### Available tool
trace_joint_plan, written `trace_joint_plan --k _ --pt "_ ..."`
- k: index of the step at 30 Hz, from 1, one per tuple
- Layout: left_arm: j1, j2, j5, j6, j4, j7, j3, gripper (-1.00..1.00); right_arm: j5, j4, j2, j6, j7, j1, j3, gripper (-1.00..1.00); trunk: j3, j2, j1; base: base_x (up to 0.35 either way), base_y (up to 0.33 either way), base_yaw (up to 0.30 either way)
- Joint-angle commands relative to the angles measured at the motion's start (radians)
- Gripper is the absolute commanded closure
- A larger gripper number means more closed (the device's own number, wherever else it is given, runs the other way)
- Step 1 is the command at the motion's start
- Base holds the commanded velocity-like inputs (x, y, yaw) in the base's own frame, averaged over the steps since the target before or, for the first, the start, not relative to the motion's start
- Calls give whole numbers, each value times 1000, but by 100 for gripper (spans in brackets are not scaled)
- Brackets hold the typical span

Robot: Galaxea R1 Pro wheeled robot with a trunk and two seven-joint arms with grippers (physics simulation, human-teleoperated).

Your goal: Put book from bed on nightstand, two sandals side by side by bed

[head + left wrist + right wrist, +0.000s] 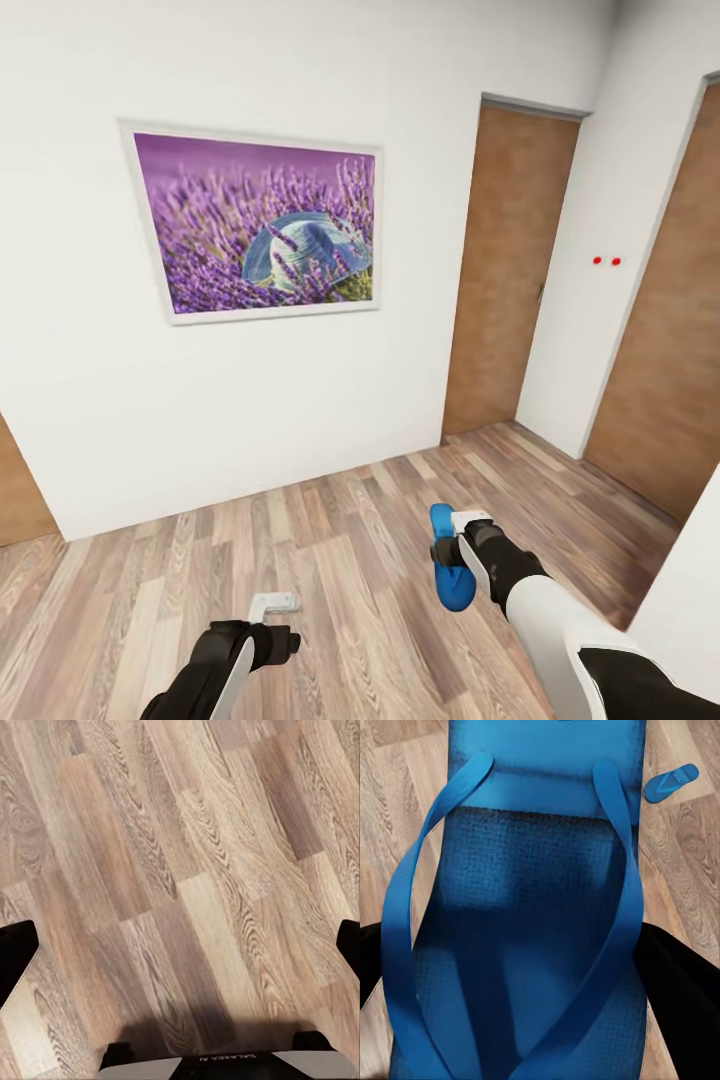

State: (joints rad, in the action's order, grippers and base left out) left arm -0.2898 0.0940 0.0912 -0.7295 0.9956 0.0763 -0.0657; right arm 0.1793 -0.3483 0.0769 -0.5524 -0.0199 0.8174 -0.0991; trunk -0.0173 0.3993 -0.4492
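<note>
Wood-plank flooring (330, 540) runs to a white wall hung with one lavender picture (258, 222), and over it the right gripper (452, 548) is clamped on one blue sandal (449, 560), a second sandal (670, 783) lying on the floor, while the left gripper (272, 606) hangs spread apart, holding nothing.

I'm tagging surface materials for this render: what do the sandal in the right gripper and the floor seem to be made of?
The held sandal looks like blue rubber or foam: matte, with a fine dotted texture on the footbed and smooth, slightly glossier straps. The floor looks like wood or wood-look laminate planks: visible grain, staggered board seams, a soft satin sheen. A render can't settle which.
</note>
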Motion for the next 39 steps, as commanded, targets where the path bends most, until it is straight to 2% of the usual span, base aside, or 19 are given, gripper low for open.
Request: trace_joint_plan --k 1,9,39 --pt "0 0 10 -4 1 8 -2 -100 8 -1 1 -4 0 0 -8 100 0 1 -1 252 209 -24" --pt "0 0 10 -4 0 7 -2 -100 8 -1 1 -4 1 0 -8 100 0 1 -1 252 209 -168" --pt "0 0 10 -4 0 8 -2 -100 8 -1 1 -4 3 -1 -8 100 0 1 -1 254 203 -271"
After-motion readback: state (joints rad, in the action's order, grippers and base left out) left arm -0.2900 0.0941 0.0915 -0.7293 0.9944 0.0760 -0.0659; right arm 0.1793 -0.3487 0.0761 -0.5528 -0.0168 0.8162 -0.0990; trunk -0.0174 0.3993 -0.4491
